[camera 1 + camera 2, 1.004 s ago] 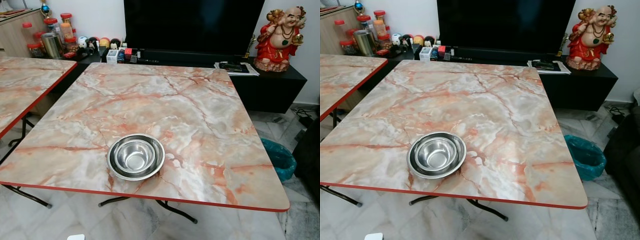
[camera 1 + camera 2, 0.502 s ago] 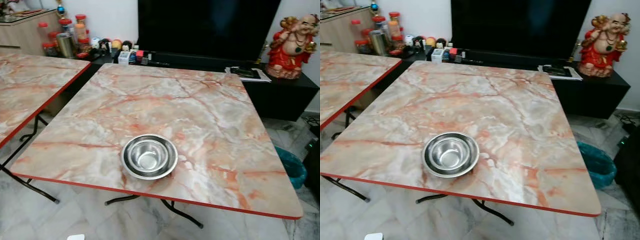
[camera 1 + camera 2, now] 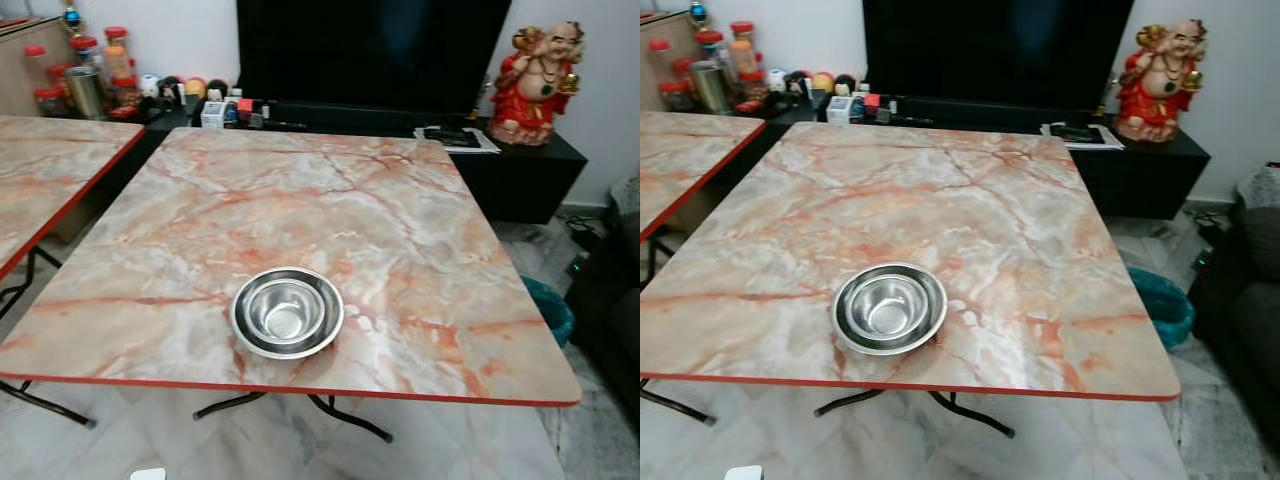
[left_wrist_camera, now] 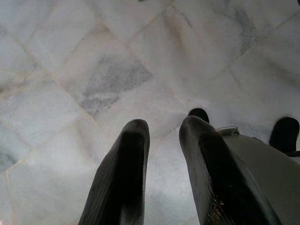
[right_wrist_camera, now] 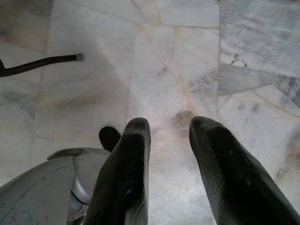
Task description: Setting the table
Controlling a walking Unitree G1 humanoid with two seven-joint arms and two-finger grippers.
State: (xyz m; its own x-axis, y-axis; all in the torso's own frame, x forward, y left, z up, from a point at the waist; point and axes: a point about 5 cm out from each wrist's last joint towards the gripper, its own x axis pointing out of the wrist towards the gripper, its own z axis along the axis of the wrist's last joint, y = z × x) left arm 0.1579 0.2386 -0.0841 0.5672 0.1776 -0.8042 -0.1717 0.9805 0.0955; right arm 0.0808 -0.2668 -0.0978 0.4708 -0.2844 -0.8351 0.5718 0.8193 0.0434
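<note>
Behind table (image 3: 400, 240), statue (image 3: 533, 72), perhaps ceramic.

Home living room: big TV (image 3: 370, 50) on low black cabinet (image 3: 520, 175), red figurine (image 3: 532, 72), marble-look folding table (image 3: 300, 210), snack jars (image 3: 100, 60).

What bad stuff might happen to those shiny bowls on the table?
1. The nested steel bowls sit close to the marble-pattern table's near red edge, so a clumsy reach might knock them to the floor.
2. They are stacked, so a lift may carry both or drop the inner one.
</note>
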